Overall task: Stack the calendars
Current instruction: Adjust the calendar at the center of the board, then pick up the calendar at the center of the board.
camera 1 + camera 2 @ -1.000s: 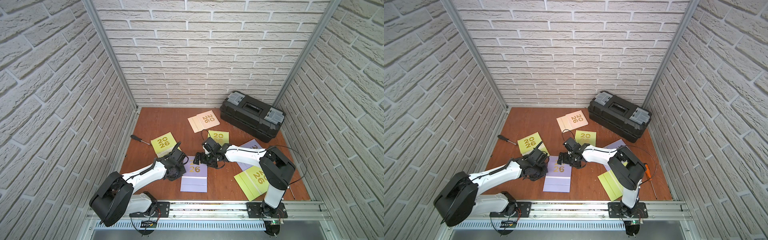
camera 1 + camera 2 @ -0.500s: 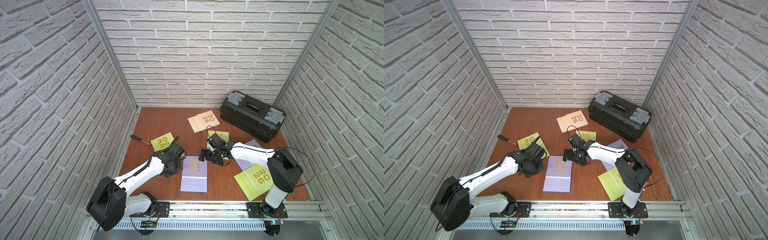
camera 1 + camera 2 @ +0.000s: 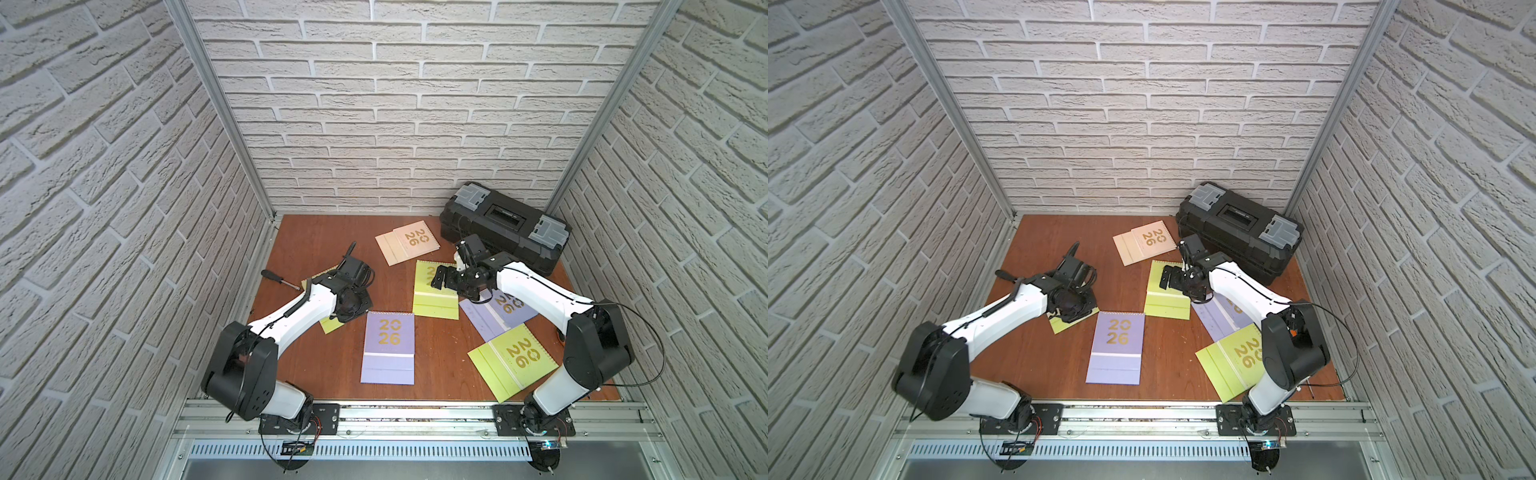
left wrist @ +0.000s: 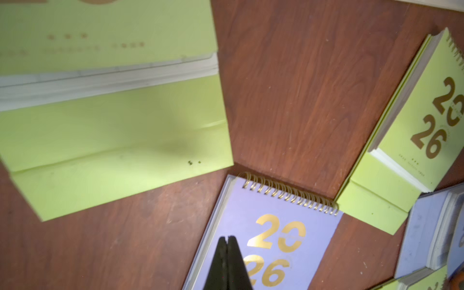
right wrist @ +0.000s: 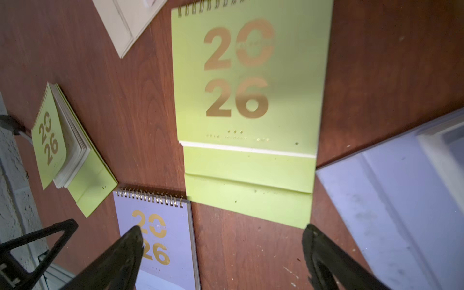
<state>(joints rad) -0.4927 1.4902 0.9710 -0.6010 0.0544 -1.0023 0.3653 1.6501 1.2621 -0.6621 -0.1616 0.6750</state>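
Several calendars lie flat on the brown table (image 3: 311, 249). A cream one (image 3: 407, 243) is at the back and a lavender one (image 3: 388, 347) in the middle front. My left gripper (image 4: 228, 238) is shut and empty, hovering over a lime green calendar (image 3: 330, 325) that the arm mostly hides. My right gripper (image 5: 222, 231) is open and empty above another lime green calendar (image 3: 434, 291); in the right wrist view its near edge (image 5: 248, 198) lies just ahead of the fingertips. A second lavender calendar (image 3: 494, 318) lies partly under the right arm. A third lime green calendar (image 3: 513, 359) is at the front right.
A black toolbox (image 3: 503, 226) stands at the back right, close behind the right wrist. A screwdriver (image 3: 279, 277) lies by the left wall. Brick walls close in three sides, and a metal rail (image 3: 415, 411) runs along the front.
Both grippers have drawn away from the top of the middle lavender calendar: the left one straight back, the right one back and right. The calendar stayed put.
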